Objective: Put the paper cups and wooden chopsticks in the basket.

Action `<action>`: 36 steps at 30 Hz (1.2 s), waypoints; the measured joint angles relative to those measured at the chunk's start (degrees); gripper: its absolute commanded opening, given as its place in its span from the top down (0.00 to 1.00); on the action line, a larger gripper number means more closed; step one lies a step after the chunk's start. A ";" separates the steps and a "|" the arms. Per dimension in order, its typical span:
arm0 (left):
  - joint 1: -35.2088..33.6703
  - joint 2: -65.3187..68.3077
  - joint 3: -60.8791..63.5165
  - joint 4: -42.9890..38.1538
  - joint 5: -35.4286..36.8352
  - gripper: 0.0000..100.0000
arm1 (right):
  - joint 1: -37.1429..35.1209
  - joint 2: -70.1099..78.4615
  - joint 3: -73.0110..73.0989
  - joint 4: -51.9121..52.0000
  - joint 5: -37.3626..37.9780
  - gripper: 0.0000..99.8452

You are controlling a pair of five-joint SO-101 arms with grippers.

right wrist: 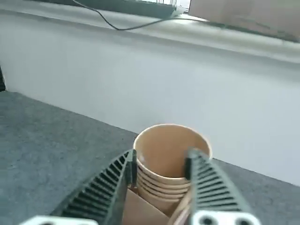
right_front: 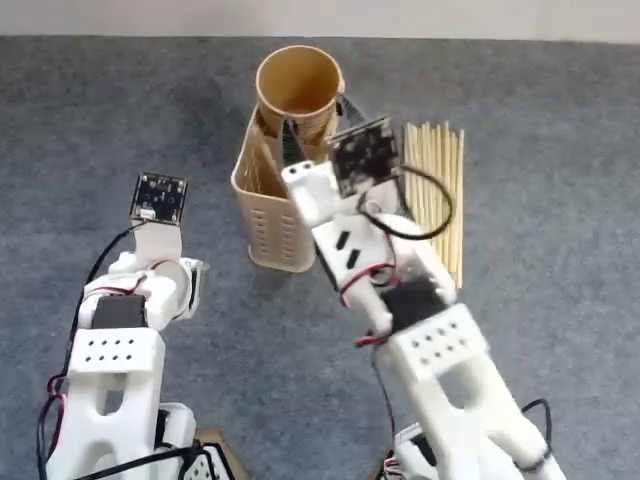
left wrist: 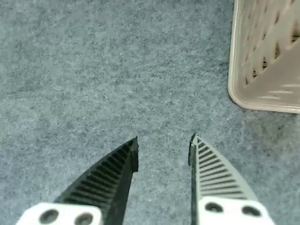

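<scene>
The right claw [right_front: 315, 112] is right against a stack of cups [right_front: 298, 80] at the top centre of the high view. I cannot tell whether it grips the stack or is loose. In the right wrist view, the claw [right wrist: 161, 157] sits low in the middle. The cups [right wrist: 171, 140] rise just beyond it, with the open mouth of the top cup facing up. A pale wall [right wrist: 140, 70] stands behind.

The cups stand upright in the basket [right_front: 270, 230], and the top of the stack is clear above its rim. The basket is tall, cream and slotted, and stands upright on the grey bench [right_front: 550, 120]. The chopsticks [right_front: 435, 190] lie in a flat bundle on the bench just right of the basket, outside it. The right arm [right_front: 440, 340] crosses over their lower end as it runs up from the lower right of the frame.

The left claw [left wrist: 164, 143] is open. Its black finger and its white finger are spread apart and point down over the grey bench. A corner of the basket [left wrist: 262, 70] shows in the upper right of the left wrist view, apart from the claw. In the high view the left arm [right_front: 130, 300] stands at the lower left, left of the basket.
</scene>
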 measured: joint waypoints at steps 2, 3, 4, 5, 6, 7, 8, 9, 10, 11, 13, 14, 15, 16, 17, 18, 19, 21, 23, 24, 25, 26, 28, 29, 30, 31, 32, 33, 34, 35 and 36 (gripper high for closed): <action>0.00 0.00 0.00 0.00 0.00 0.80 | 3.08 -1.93 -6.24 11.16 0.18 0.97; 0.00 0.00 0.00 0.00 0.00 0.80 | 5.45 -2.29 -9.41 17.23 0.35 0.97; 0.00 0.00 0.00 0.00 0.00 0.80 | 8.35 -2.29 -12.84 23.38 0.35 0.97; 0.00 0.00 0.00 0.00 0.00 0.80 | 11.60 -1.85 -15.82 29.45 0.35 0.97; 0.00 0.00 0.00 0.00 0.00 0.80 | 15.03 -0.62 -18.64 35.16 0.88 0.97; 0.00 0.00 0.00 0.00 0.00 0.80 | 18.55 1.05 -20.66 39.91 1.76 0.96; 0.00 0.00 0.00 0.00 0.00 0.80 | 21.63 3.34 -21.54 43.87 3.16 0.96; 0.00 0.00 0.00 0.00 0.00 0.80 | 23.91 6.07 -22.07 46.24 4.48 0.96; 0.00 0.00 0.00 0.00 0.00 0.80 | 25.67 9.14 -22.15 47.56 5.54 0.96; 0.00 0.00 0.00 0.00 0.00 0.80 | 26.81 12.84 -22.07 48.18 6.59 0.96; 0.00 0.00 0.00 0.00 0.00 0.80 | 28.04 20.75 -22.07 48.35 8.62 0.96; 0.00 0.00 0.00 0.00 0.00 0.80 | 28.22 24.70 -22.07 47.74 9.41 0.96; 0.00 0.00 0.00 0.00 0.00 0.80 | 28.48 28.84 -22.07 46.86 10.02 0.96; 0.00 0.00 0.00 0.00 0.00 0.80 | 29.01 32.70 -21.98 45.54 10.37 0.96; 0.00 0.00 0.00 0.00 0.00 0.80 | 29.71 36.66 -21.98 44.22 10.64 0.96; 0.00 0.00 0.00 0.00 0.00 0.80 | 30.59 40.26 -21.98 42.90 10.73 0.96; 0.00 0.00 0.00 0.00 0.00 0.80 | 31.56 43.43 -21.98 41.58 10.90 0.96; 0.00 0.00 0.00 0.00 0.00 0.80 | 33.14 48.62 -21.98 39.12 10.90 0.96; 0.00 0.00 0.00 0.00 0.00 0.80 | 34.20 51.87 -22.24 38.33 12.31 0.96; 0.00 0.00 0.00 0.00 0.00 0.80 | 34.37 53.36 -22.77 38.07 13.10 0.96; 0.00 0.00 0.00 0.00 0.00 0.80 | 34.46 54.68 -23.12 37.89 13.63 0.96; 0.00 0.00 0.00 0.00 0.00 0.80 | 34.46 55.91 -23.30 37.63 13.98 0.96; 0.00 0.00 0.00 0.00 0.00 0.80 | 34.55 58.29 -23.38 37.54 14.42 0.96; 0.00 0.00 0.00 0.00 0.00 0.80 | 34.90 59.25 -23.56 37.54 14.51 0.96; 0.00 0.00 0.00 0.00 0.00 0.80 | 34.99 60.04 -24.00 37.45 14.51 0.96; 0.00 0.00 0.00 0.00 0.00 0.80 | 34.99 60.66 -24.18 37.01 14.51 0.96; 0.00 0.00 0.00 0.00 0.00 0.80 | 35.08 61.19 -24.44 36.48 14.51 0.96; 0.00 0.00 0.26 0.00 0.00 0.80 | 35.25 61.63 -24.53 35.87 14.51 0.96; 0.00 0.00 0.26 0.00 0.00 0.80 | 35.60 61.98 -24.53 35.43 14.51 0.96; 0.00 0.00 0.26 0.00 0.00 0.80 | 36.04 62.33 -24.62 35.16 14.51 0.96; 0.00 0.00 0.26 0.00 0.00 0.80 | 36.57 62.68 -24.88 34.73 14.51 0.96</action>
